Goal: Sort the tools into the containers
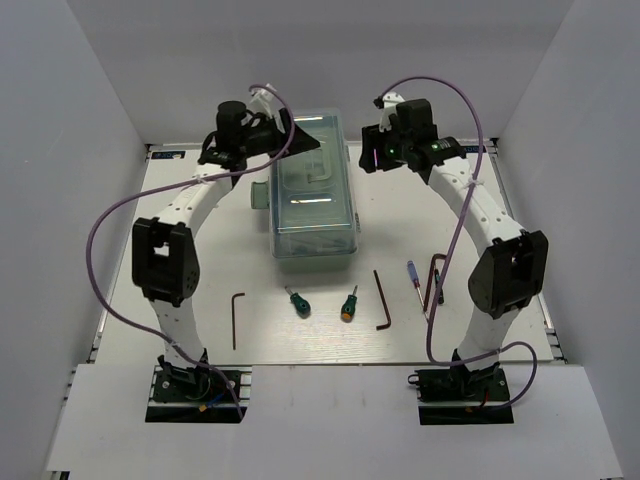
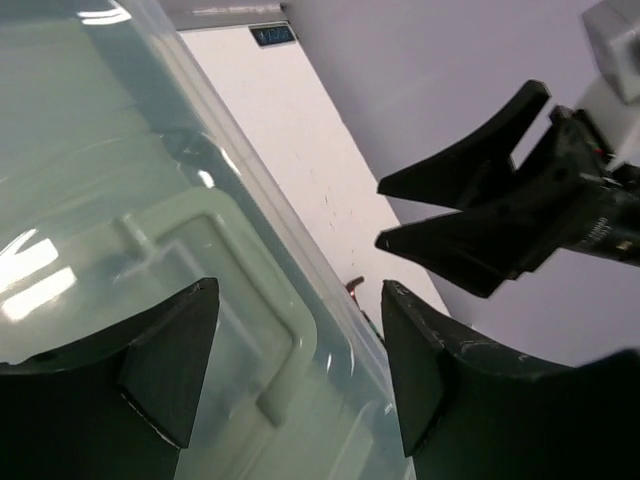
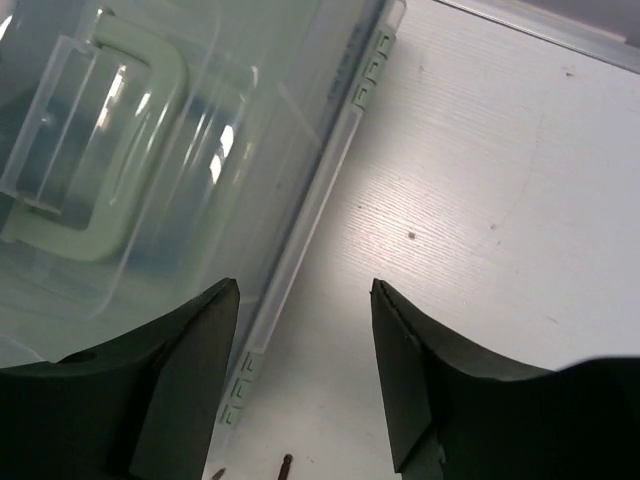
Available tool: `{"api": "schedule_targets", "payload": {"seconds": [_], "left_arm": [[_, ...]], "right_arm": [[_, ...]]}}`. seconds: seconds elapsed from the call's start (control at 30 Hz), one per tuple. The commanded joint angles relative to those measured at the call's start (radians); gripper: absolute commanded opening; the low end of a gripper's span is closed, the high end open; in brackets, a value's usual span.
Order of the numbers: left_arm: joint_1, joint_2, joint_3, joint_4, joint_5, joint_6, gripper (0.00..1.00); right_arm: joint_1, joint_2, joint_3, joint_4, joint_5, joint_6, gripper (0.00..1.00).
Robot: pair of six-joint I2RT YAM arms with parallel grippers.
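Note:
The toolbox [image 1: 313,195], pale green with a clear lid, stands shut at the table's middle back. My left gripper [image 1: 300,137] hovers over its far left corner, open and empty [image 2: 300,350], with the lid [image 2: 120,200] under its fingers. My right gripper [image 1: 373,152] hangs open and empty beside the box's far right edge [image 3: 305,340], above bare table next to the lid [image 3: 150,130]. Near the front lie the tools: a hex key [image 1: 237,318], two stubby green-handled screwdrivers [image 1: 297,301] [image 1: 349,304], a second hex key [image 1: 383,300], a blue-handled screwdriver [image 1: 413,275] and a dark tool [image 1: 434,282].
White walls close the table on three sides. Purple cables loop from both arms. The right gripper's black fingers [image 2: 470,215] show in the left wrist view, close across the box. A tool tip [image 3: 286,465] pokes in at the bottom of the right wrist view.

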Motion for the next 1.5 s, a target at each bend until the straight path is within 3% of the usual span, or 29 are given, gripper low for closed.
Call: {"api": "schedule_targets", "payload": {"seconds": [0.0,0.17,0.47,0.83,1.27,1.47], "left_arm": [[-0.053,0.036,0.165,-0.119,0.03,0.055,0.76],[-0.111,0.121,0.342,-0.342,-0.097,0.118,0.76],[-0.156,0.171,0.51,-0.673,-0.35,0.204,0.67],[-0.196,0.247,0.574,-0.738,-0.389,0.204,0.6],[-0.242,0.337,0.706,-0.968,-0.552,0.234,0.58],[-0.279,0.369,0.706,-0.973,-0.484,0.243,0.52]], "right_arm": [[-0.013,-0.062,-0.044,0.05,0.019,0.005,0.63],[-0.027,-0.033,-0.047,0.024,-0.058,0.03,0.63],[-0.03,0.004,-0.073,0.003,-0.26,0.083,0.63],[-0.033,0.001,-0.116,0.026,-0.337,0.115,0.62],[-0.031,0.01,-0.135,0.035,-0.467,0.151,0.62],[-0.031,0.021,-0.146,0.061,-0.599,0.189,0.62]]}}
